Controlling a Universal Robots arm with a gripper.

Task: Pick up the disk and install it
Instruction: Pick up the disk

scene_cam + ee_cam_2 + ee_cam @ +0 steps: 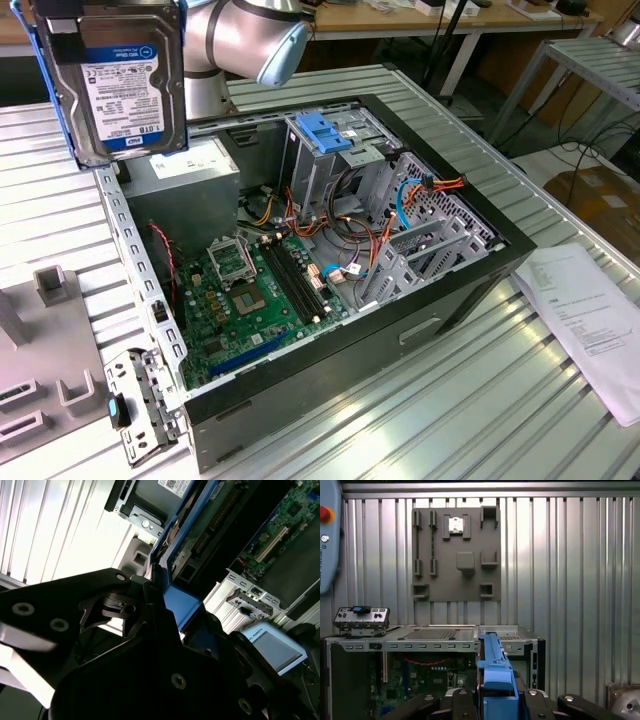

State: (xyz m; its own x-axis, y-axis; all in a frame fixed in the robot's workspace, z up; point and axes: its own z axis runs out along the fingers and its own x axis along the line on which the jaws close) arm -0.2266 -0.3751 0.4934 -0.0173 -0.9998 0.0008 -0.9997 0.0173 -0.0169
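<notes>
Half done: hand grips the disk, aloft at 10 o'clock of the open case. Install not yet done.

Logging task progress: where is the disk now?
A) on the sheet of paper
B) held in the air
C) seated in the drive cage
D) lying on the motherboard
B: the disk hangs clear of the computer case at the exterior view's upper left, clamped in the gripper.

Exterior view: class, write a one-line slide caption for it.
The disk, label facing the camera, is raised at the exterior view's left over the edge of the open computer case, its motherboard exposed.
</notes>
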